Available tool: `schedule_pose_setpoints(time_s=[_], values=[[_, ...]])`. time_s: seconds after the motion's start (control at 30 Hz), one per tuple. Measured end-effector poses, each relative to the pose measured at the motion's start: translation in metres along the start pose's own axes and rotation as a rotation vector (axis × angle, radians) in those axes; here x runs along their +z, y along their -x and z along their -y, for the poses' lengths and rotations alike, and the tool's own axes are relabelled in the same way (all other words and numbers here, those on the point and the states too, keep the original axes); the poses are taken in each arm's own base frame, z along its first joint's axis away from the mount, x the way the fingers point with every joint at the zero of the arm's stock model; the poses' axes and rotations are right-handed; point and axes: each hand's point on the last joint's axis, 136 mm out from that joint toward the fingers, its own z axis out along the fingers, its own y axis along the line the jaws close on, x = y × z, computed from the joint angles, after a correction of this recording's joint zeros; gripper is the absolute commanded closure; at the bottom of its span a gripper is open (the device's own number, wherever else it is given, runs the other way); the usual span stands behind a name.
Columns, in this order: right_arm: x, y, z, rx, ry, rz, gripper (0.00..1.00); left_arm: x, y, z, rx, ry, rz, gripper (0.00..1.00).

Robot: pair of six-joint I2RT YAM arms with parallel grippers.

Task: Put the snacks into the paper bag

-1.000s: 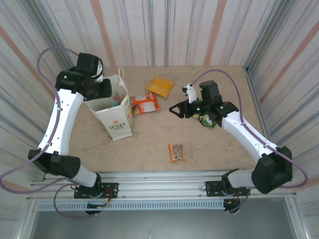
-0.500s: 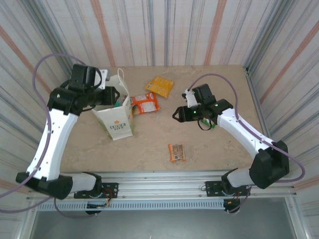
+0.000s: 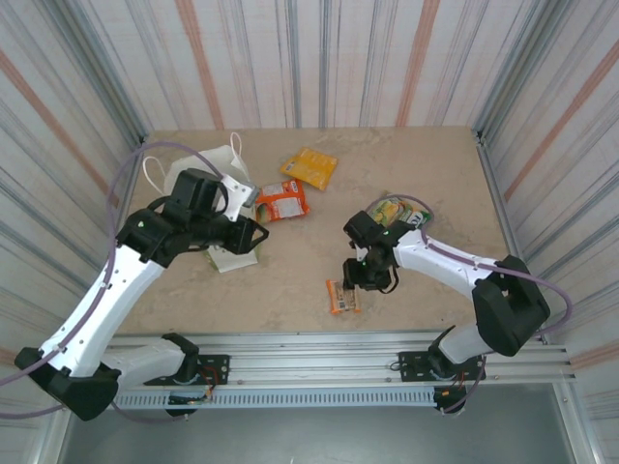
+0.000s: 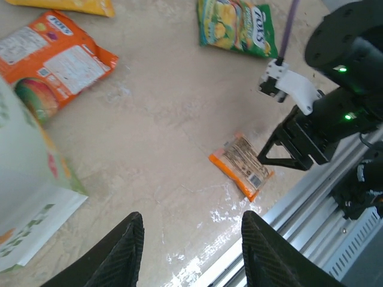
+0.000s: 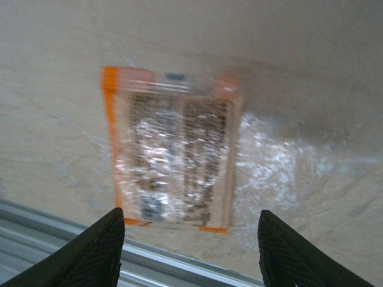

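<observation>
The tiny orange bar pack (image 3: 341, 295) (image 5: 173, 161) (image 4: 242, 166) lies flat near the table's front edge. My right gripper (image 3: 362, 276) (image 5: 190, 239) hovers just over it, open, a finger on each side and nothing held; it also appears as a dark shape (image 4: 302, 143). My left gripper (image 3: 253, 232) (image 4: 191, 239) is open and empty, high in front of the paper bag (image 3: 232, 259) (image 4: 24, 179), which my left arm partly hides. On the table lie a red-orange packet (image 3: 280, 201) (image 4: 51, 60), a yellow-orange packet (image 3: 309, 166) and a yellow-green packet (image 3: 397, 211) (image 4: 239, 27).
A metal rail (image 3: 319, 348) runs along the table's front edge, right beside the small pack. Striped walls close in the table on three sides. Bare tabletop (image 3: 300, 251) lies between the bag and the right gripper.
My left arm swung from above the bag's mouth to its front right. My right gripper left the yellow-green packet and moved forward and down over the tiny orange pack.
</observation>
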Motion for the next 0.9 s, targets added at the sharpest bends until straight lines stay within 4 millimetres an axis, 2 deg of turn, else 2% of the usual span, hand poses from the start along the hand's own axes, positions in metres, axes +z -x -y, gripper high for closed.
schedule_pose_setpoints(time_s=[0.13,0.27,0.53,0.77,0.9], values=[[0.016,-0.007,0.008,0.034,-0.02,-0.035,0.48,0.004,-0.002,0.005,0.011,-0.015,-0.01,0.53],[0.028,-0.004,0.008,0.043,-0.02,-0.046,0.51,0.006,-0.003,0.007,0.016,-0.021,-0.018,0.53],[0.039,0.002,0.005,0.056,-0.009,-0.036,0.61,0.008,-0.002,0.012,0.02,-0.033,-0.011,0.53],[0.043,0.006,0.003,0.042,0.006,-0.013,0.86,0.015,-0.009,0.011,0.012,-0.037,-0.032,0.53],[0.043,0.007,0.0,0.028,0.03,0.001,0.93,0.02,-0.013,0.011,0.008,-0.044,-0.042,0.54]])
